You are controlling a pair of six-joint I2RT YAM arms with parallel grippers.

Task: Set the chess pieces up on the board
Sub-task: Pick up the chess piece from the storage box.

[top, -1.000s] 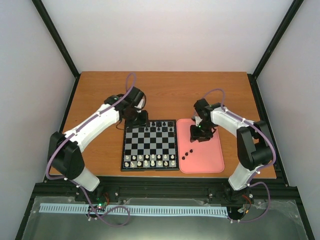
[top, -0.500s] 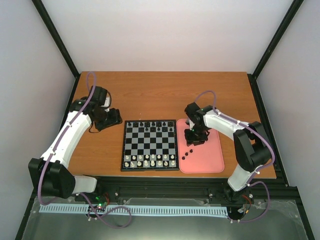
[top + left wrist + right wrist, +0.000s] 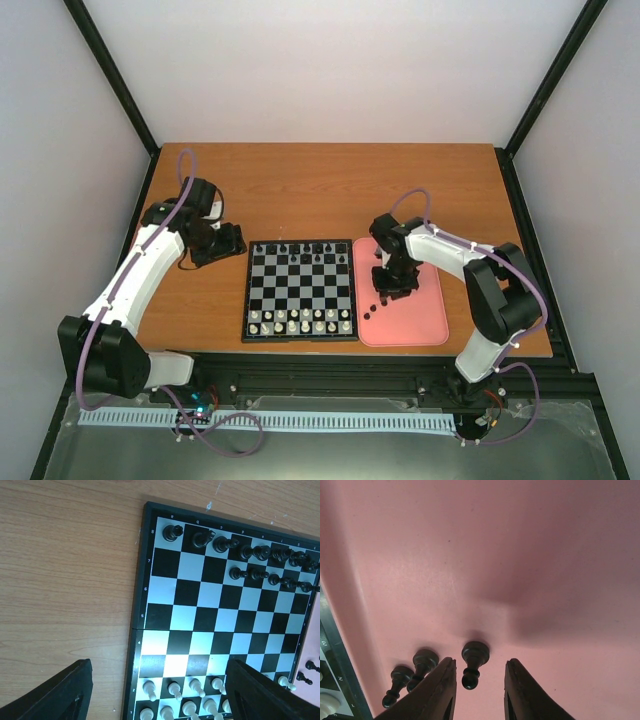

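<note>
The board [image 3: 300, 291] lies mid-table. Black chess pieces [image 3: 202, 538] stand along its far rows and white pieces [image 3: 172, 690] along the near rows. Three black pawns stand on the pink tray [image 3: 420, 320] to the right of the board. My right gripper [image 3: 392, 290] is low over the tray. In the right wrist view it [image 3: 480, 675] is open with one black pawn [image 3: 474, 662] between its fingers, untouched. The two other pawns [image 3: 422, 662] stand just left of it. My left gripper [image 3: 226, 243] is open and empty over the table left of the board; it [image 3: 160, 692] shows wide open in the left wrist view.
The tray's left rim [image 3: 350, 645] runs close beside the board's right edge. Bare orange-brown tabletop [image 3: 330, 190] lies behind and left of the board. Black frame posts stand at the table's corners.
My left arm has pulled back from the board's far left corner to the table at the left. My right gripper has moved nearer along the tray to the black pawns.
</note>
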